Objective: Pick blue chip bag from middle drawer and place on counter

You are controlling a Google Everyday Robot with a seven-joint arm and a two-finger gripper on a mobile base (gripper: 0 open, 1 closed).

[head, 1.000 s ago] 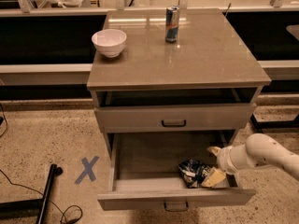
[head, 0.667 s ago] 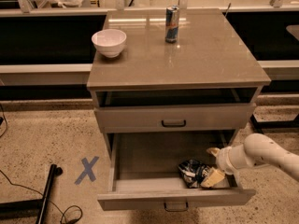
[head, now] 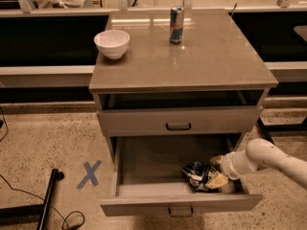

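Blue chip bag (head: 197, 174): lies crumpled on the floor of the middle drawer (head: 144, 206), in its front right part. It sits below and forward of the counter's front edge, toward the front right corner. Dark shiny foil with white and black markings.
Middle drawer: pulled well out from the cabinet, with its flat front and dark bar handle nearest the camera. The tray floor left of the bag is bare.
Gripper (head: 215, 170): inside the drawer at the bag's right end, reaching in from the right side.
Fingers (head: 217, 180): two tan fingers stand apart, one behind the bag's right end and one at its front right corner, with the foil between them. They are spread rather than closed together. Whether they press on the bag, cannot tell.
Arm (head: 271, 160): white and rounded, enters from the right edge of view and crosses the drawer's right wall.
Top drawer (head: 144, 121): directly under the counter's front edge, pushed in, handle at centre.
Counter (head: 201, 56): glossy grey-brown slab on top of the cabinet.
White bowl (head: 112, 43): upright on the counter, at the left edge, about midway front to back.
Can (head: 176, 25): tall, slim, blue and silver, upright near the centre of the counter, well apart from the bowl.
Blue X mark (head: 89, 174): tape on the speckled floor, left of the open drawer.
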